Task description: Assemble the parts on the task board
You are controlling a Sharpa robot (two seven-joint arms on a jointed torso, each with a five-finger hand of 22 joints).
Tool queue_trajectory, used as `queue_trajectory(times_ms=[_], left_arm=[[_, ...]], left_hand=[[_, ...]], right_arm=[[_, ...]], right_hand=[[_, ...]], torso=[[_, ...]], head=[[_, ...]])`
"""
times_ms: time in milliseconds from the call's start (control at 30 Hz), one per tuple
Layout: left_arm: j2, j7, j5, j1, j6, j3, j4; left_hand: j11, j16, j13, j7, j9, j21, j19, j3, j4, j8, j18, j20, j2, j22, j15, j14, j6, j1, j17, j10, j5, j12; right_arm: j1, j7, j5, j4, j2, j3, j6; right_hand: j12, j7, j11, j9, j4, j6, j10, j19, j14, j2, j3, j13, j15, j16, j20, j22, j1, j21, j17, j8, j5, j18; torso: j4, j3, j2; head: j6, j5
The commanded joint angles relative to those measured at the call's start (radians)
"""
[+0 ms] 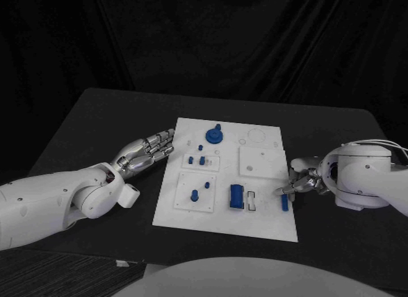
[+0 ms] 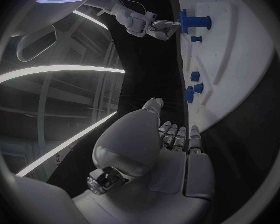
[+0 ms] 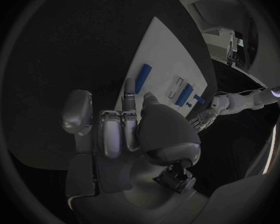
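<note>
Black curtains hang behind the dark desk [image 1: 97,117] you are working at, and the white board [image 1: 258,223] lies in its middle. Take the board as your landmark. Your left hand [image 1: 149,150] rests just off its left edge, fingers stretched out, slightly apart and holding nothing. Your right hand [image 1: 302,180] sits at the board's right edge, its fingertips [image 1: 290,189] not pinching the slim blue bar [image 1: 285,201] that lies along that edge; whether they touch it at all, you cannot tell. On the board, a blue knob [image 1: 214,133] stands near the far edge, three small blue pegs [image 1: 197,160] sit below it, another blue peg [image 1: 194,195] stands on the near left plate, and a blue block [image 1: 235,195] lies near the middle beside a slotted white piece [image 1: 252,200].
</note>
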Motion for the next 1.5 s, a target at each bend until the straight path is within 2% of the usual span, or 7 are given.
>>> queue_trajectory(times_ms=[33, 267, 400, 500, 800, 1233, 1500], left_arm=[[0.002, 0.01, 0.004, -0.001, 0.011, 0.001, 0.001], [0.002, 0.007, 0.004, -0.001, 0.013, 0.001, 0.001], [0.002, 0.006, 0.004, -0.001, 0.014, 0.001, 0.001], [0.002, 0.005, 0.004, -0.001, 0.016, 0.001, 0.001], [0.005, 0.002, 0.004, -0.002, 0.02, 0.001, -0.001], [0.005, 0.001, 0.004, -0.002, 0.023, 0.001, -0.001], [0.004, 0.002, 0.004, -0.002, 0.023, 0.001, -0.001]], left_hand=[[0.01, -0.014, 0.007, 0.002, 0.009, -0.009, 0.003, 0.017, -0.007, 0.013, -0.069, 0.005, -0.001, -0.01, 0.015, 0.005, 0.008, 0.004, -0.007, -0.005, 0.014, 0.016], [0.011, -0.014, 0.007, 0.003, 0.009, -0.009, 0.003, 0.018, -0.008, 0.013, -0.069, 0.005, -0.001, -0.01, 0.015, 0.005, 0.009, 0.004, -0.007, -0.005, 0.014, 0.017], [0.011, -0.014, 0.007, 0.003, 0.009, -0.009, 0.003, 0.018, -0.008, 0.013, -0.069, 0.005, -0.001, -0.01, 0.015, 0.005, 0.009, 0.004, -0.007, -0.005, 0.014, 0.017], [0.013, -0.014, 0.008, 0.004, 0.009, -0.009, 0.003, 0.019, -0.008, 0.013, -0.069, 0.006, -0.001, -0.01, 0.016, 0.005, 0.01, 0.003, -0.007, -0.004, 0.014, 0.018], [0.013, -0.014, 0.008, 0.005, 0.009, -0.009, 0.003, 0.02, -0.009, 0.013, -0.069, 0.006, -0.001, -0.01, 0.016, 0.005, 0.01, 0.003, -0.007, -0.004, 0.014, 0.019], [0.017, -0.014, 0.008, 0.009, 0.009, -0.009, 0.003, 0.022, -0.011, 0.013, -0.07, 0.007, 0.0, -0.01, 0.017, 0.005, 0.011, 0.003, -0.007, -0.003, 0.015, 0.022], [0.019, -0.014, 0.008, 0.011, 0.009, -0.009, 0.003, 0.024, -0.012, 0.013, -0.07, 0.007, 0.0, -0.01, 0.018, 0.005, 0.011, 0.002, -0.007, -0.002, 0.015, 0.023]], right_arm=[[-0.003, -0.018, 0.011, 0.0, 0.001, 0.0, 0.004], [-0.005, -0.019, 0.012, -0.001, 0.006, 0.0, 0.01], [-0.006, -0.019, 0.012, -0.001, 0.008, 0.0, 0.011], [-0.007, -0.019, 0.012, 0.0, 0.011, 0.0, 0.013], [-0.019, -0.02, 0.012, 0.003, 0.021, 0.0, 0.004], [-0.037, -0.022, 0.023, 0.003, 0.03, 0.0, -0.064], [-0.039, -0.018, 0.137, 0.006, 0.026, 0.0, -0.159]], right_hand=[[0.017, 0.002, 0.006, -0.011, -0.003, -0.002, 0.104, -0.008, 0.097, -0.022, -0.006, 0.264, 0.006, 0.001, -0.001, 0.136, 0.021, -0.022, 0.235, -0.013, -0.002, 0.014], [0.017, 0.01, 0.012, -0.019, -0.015, -0.023, 0.104, -0.015, 0.092, -0.031, 0.0, 0.264, 0.01, -0.011, 0.003, 0.125, 0.041, -0.06, 0.214, -0.032, 0.015, 0.019], [0.017, 0.013, 0.015, -0.023, -0.04, -0.033, 0.104, -0.017, 0.09, -0.041, 0.013, 0.264, 0.013, -0.018, 0.006, 0.118, 0.077, -0.082, 0.203, -0.042, 0.064, 0.022], [0.017, 0.016, 0.017, -0.029, -0.084, -0.051, 0.104, -0.021, 0.089, -0.061, 0.031, 0.264, 0.014, -0.023, 0.007, 0.11, 0.137, -0.107, 0.195, -0.054, 0.105, 0.025], [0.017, 0.032, 0.031, -0.041, -0.143, -0.103, 0.104, -0.033, 0.083, -0.08, 0.064, 0.264, 0.025, -0.037, 0.015, 0.092, 0.204, -0.17, 0.173, -0.063, 0.154, 0.032], [0.017, 0.02, 0.023, -0.023, -0.204, -0.086, 0.104, -0.031, 0.083, -0.082, 0.112, 0.264, 0.02, -0.041, 0.014, 0.084, 0.257, -0.196, 0.168, -0.026, 0.218, 0.036], [0.017, 0.016, 0.017, 0.031, -0.251, -0.098, 0.104, -0.024, 0.082, -0.114, 0.181, 0.264, 0.014, -0.044, 0.007, 0.085, 0.241, -0.208, 0.165, 0.019, 0.454, 0.035]], torso=[[-0.0001, 0.0, 0.0], [-0.0001, 0.0, 0.0], [0.0002, -0.0001, 0.001], [0.0004, -0.0001, 0.001], [0.0004, -0.0001, 0.0], [-0.0002, -0.0001, 0.0], [0.0, -0.0001, 0.0]], head=[[0.0, 0.0], [0.0, 0.002], [0.0, 0.002], [0.0, 0.002], [0.0, 0.002], [0.0, 0.006], [0.0, 0.007]])
